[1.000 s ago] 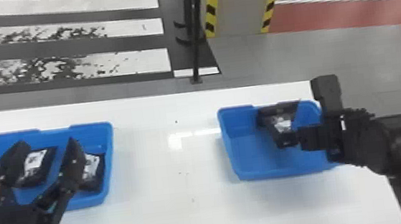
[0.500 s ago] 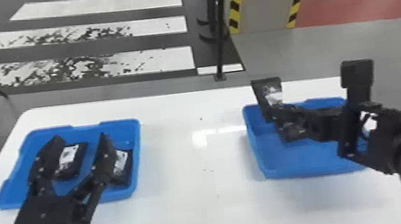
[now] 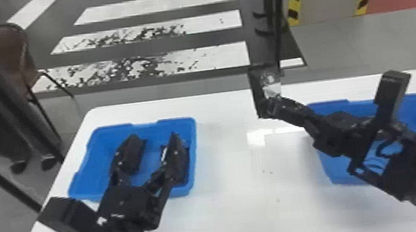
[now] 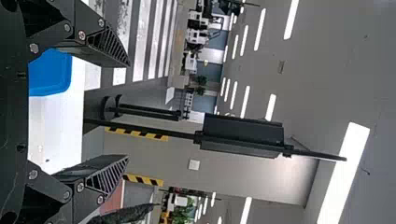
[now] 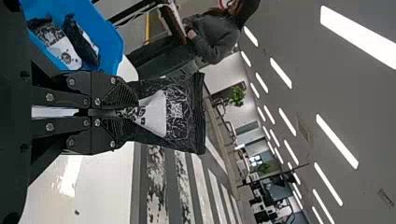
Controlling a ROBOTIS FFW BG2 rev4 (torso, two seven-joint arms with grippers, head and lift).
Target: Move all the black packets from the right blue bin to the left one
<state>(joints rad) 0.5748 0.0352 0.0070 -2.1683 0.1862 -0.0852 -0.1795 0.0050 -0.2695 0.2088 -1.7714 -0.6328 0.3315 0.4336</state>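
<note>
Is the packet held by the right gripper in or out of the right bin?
Out: the right gripper clamps the packet clear of the right bin, past its left side.

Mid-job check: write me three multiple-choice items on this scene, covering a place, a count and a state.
1. Where is the black packet with the white label?
A) on the white table
B) between the right gripper's fingers
C) under the right bin

2. How many packets lie visible in the left blue plastic bin?
A) two
B) four
C) none

3. How do the left gripper's fingers stand?
A) shut on a packet
B) shut and empty
C) spread apart, empty

1 B: the right wrist view shows it clamped there.
2 A: the right wrist view shows two side by side.
3 C: the left wrist view shows a gap with nothing gripped.
</note>
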